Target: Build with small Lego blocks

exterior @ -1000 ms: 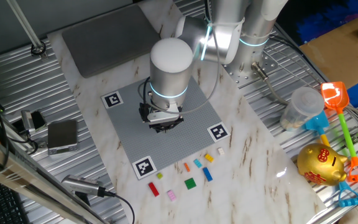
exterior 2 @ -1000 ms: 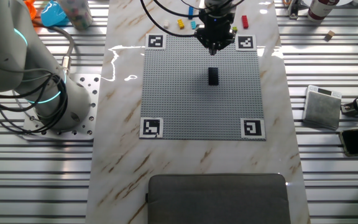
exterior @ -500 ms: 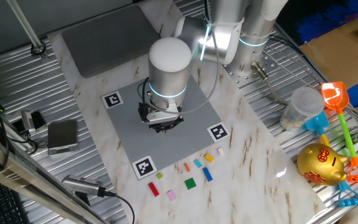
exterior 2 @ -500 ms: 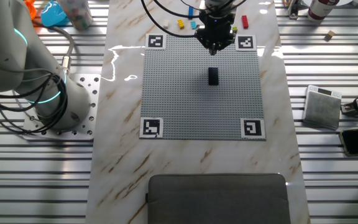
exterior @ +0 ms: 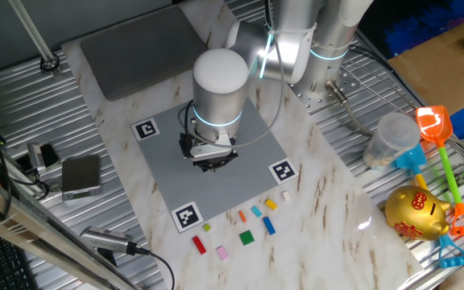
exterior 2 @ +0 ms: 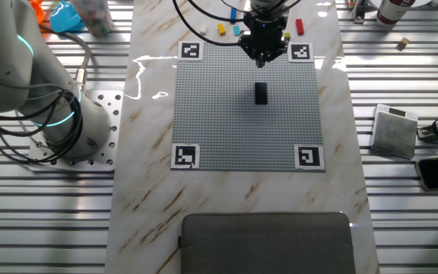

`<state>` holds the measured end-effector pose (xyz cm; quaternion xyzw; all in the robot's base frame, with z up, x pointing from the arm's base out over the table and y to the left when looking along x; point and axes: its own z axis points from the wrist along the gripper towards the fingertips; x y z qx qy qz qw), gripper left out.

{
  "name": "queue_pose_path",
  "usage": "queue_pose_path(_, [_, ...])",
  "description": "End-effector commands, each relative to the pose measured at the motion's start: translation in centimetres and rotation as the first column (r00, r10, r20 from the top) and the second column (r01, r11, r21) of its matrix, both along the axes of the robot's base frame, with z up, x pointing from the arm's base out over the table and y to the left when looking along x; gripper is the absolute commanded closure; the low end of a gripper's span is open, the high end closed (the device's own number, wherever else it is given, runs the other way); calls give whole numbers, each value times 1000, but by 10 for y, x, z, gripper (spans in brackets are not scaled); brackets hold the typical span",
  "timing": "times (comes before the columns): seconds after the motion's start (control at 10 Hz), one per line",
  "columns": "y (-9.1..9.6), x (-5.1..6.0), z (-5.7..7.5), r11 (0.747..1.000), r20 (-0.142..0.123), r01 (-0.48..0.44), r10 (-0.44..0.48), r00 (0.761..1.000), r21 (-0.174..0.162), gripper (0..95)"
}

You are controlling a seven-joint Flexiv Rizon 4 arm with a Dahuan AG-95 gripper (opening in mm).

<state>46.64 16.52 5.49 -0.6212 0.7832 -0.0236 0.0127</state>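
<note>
Marble surface (exterior: 337, 201), one fixed view: small Lego blocks (exterior: 248, 228) loose beside grey plate (exterior: 167, 169), apart from each other. Hand (exterior: 213, 163) low over plate, tips masked by wrist; apart or together, cannot tell.

Other fixed view: black block (exterior 2: 261, 93) seated mid-plate, hand (exterior 2: 263, 57) above far edge, apparently carrying nothing. More blocks half hidden behind it.

Judged light, rigid, slick: pinch flat sides squarely, else likely to skitter.
</note>
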Motion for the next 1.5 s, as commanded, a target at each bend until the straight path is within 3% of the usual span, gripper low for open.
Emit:
queue_pose_path(0.1, [0,0,0,1000,-2,-12,12,1000,-4,950])
queue_pose_path(0.4, [6,2,4,1000,-3,-26,26,1000,-5,950])
queue_pose_path(0.6, [21,6,5,1000,-3,-31,31,1000,-5,950])
queue_pose_path(1.1, [71,12,-1,997,-2,67,-67,998,24,950])
queue_pose_path(1.5, [106,15,0,994,-4,106,-106,994,15,950])
